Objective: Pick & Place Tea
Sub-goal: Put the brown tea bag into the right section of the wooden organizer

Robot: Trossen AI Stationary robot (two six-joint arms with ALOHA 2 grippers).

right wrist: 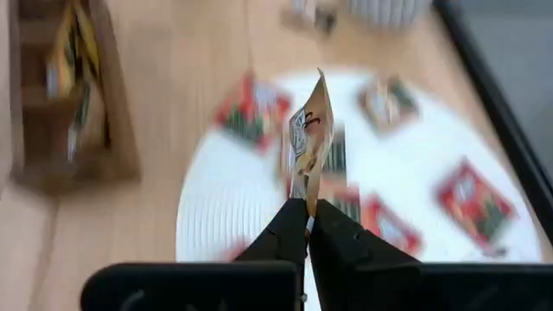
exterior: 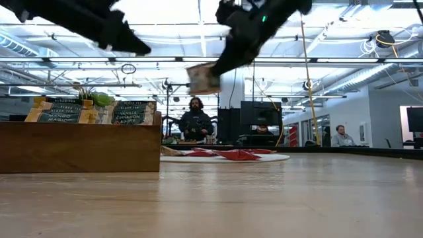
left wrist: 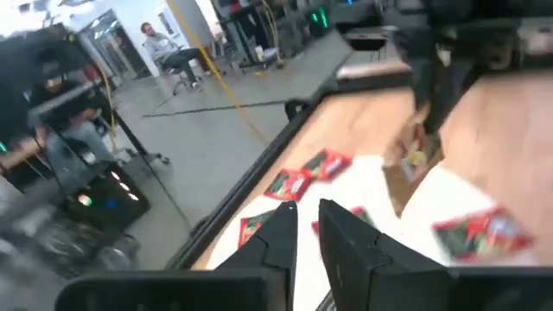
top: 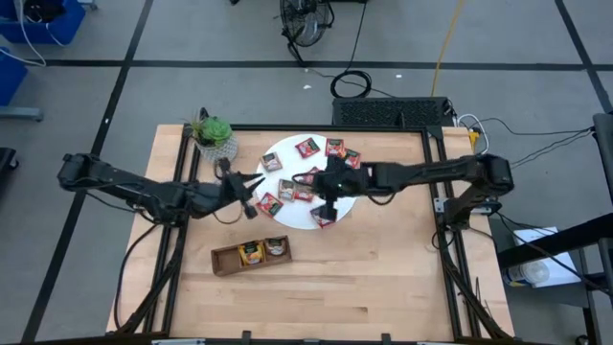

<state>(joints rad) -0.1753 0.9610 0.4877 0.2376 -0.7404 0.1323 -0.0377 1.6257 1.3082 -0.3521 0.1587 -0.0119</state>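
My right gripper (right wrist: 308, 226) pinched a grey-brown tea sachet (right wrist: 309, 142) upright above the white disc (right wrist: 216, 225), the wooden tray (top: 225, 261) lying nearer my left gripper (top: 251, 190).

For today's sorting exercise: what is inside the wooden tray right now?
The wooden tray holds an orange-yellow sachet and a brown sachet; one end compartment looks empty. Anything beneath them is hidden.

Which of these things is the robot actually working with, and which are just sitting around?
Part of the job:
- grey-brown tea sachet, pinched in the right gripper above the white disc
- red tea sachets lying on the disc
- wooden tray, already holding some tea
- left gripper, beside the disc

Just lying about:
- green potted plant
- people in the room behind
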